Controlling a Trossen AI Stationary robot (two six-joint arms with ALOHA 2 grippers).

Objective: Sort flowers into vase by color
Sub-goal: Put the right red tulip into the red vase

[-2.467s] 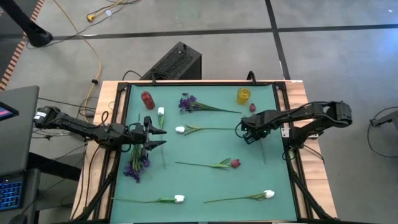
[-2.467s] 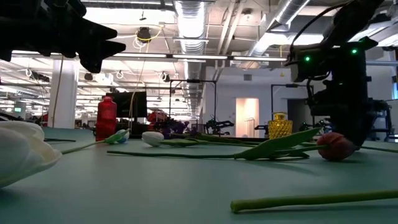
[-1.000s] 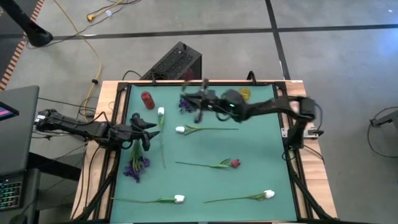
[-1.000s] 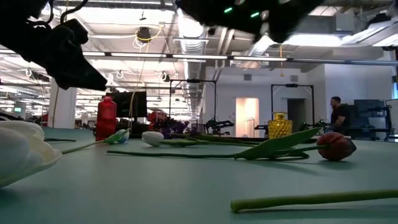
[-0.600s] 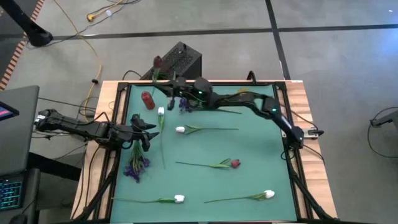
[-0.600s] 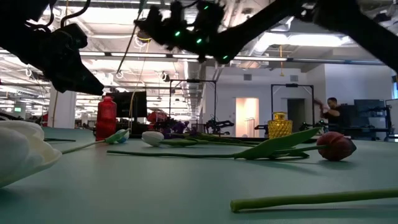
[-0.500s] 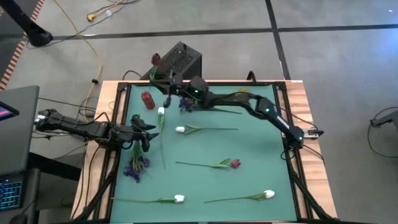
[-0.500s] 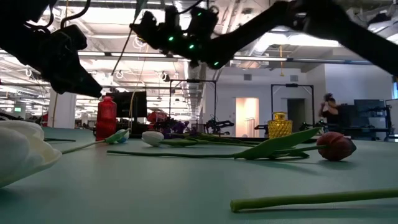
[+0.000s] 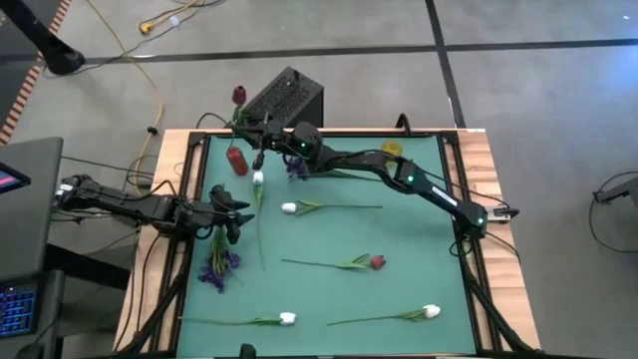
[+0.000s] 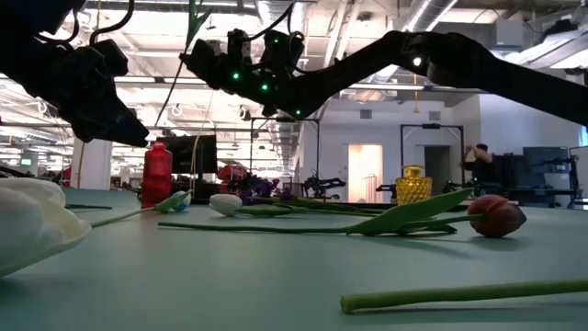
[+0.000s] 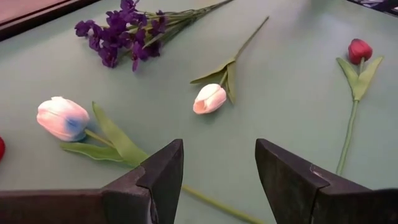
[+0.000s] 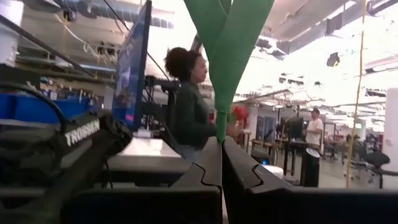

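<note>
— Well, what do we see at the red vase?
— We see the right gripper above it, clenched on a red tulip by the stem.
— And the left gripper?
— Its fingers are apart and empty, over a white tulip's stem, beside the purple flowers. A yellow vase stands far right; other tulips lie on the mat.

Right gripper stretched over table's far left corner, above small vase, held flower sticking out past table edge, left gripper near left edge over a stem, other vase far right, loose flowers across mid and near side.
</note>
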